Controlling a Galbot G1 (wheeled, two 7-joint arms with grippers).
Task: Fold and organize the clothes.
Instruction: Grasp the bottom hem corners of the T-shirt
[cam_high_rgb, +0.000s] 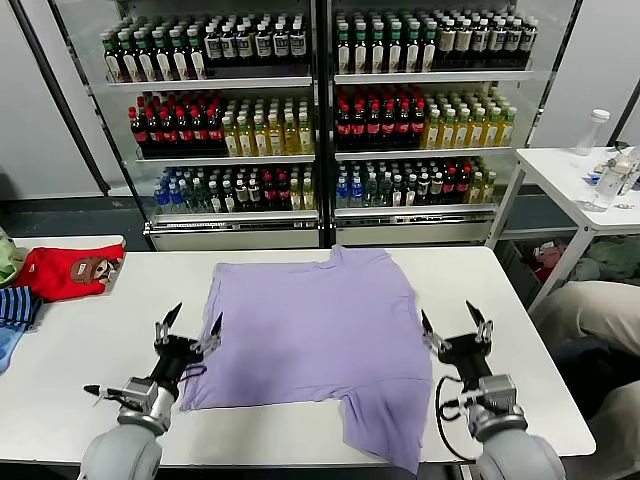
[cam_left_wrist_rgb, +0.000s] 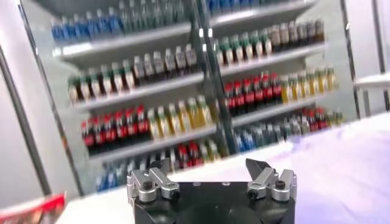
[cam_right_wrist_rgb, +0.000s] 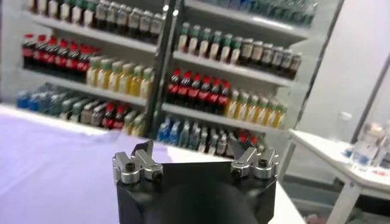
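Observation:
The lavender T-shirt (cam_high_rgb: 315, 335) lies spread flat on the white table (cam_high_rgb: 110, 340), plain side up, its lower right part hanging over the front edge. My left gripper (cam_high_rgb: 190, 325) is open and empty, just above the shirt's left edge near the front corner. My right gripper (cam_high_rgb: 455, 327) is open and empty, just beside the shirt's right edge. In the left wrist view my left gripper (cam_left_wrist_rgb: 208, 165) shows spread jaws with the shirt (cam_left_wrist_rgb: 347, 170) beyond. In the right wrist view my right gripper (cam_right_wrist_rgb: 194, 150) shows spread jaws with the shirt (cam_right_wrist_rgb: 55, 158) beside it.
A red garment with a cartoon face (cam_high_rgb: 70, 270) and a blue striped garment (cam_high_rgb: 15, 310) lie at the table's left end. A drinks fridge (cam_high_rgb: 320, 120) stands behind the table. A second white table (cam_high_rgb: 575, 175) with bottles stands at the right.

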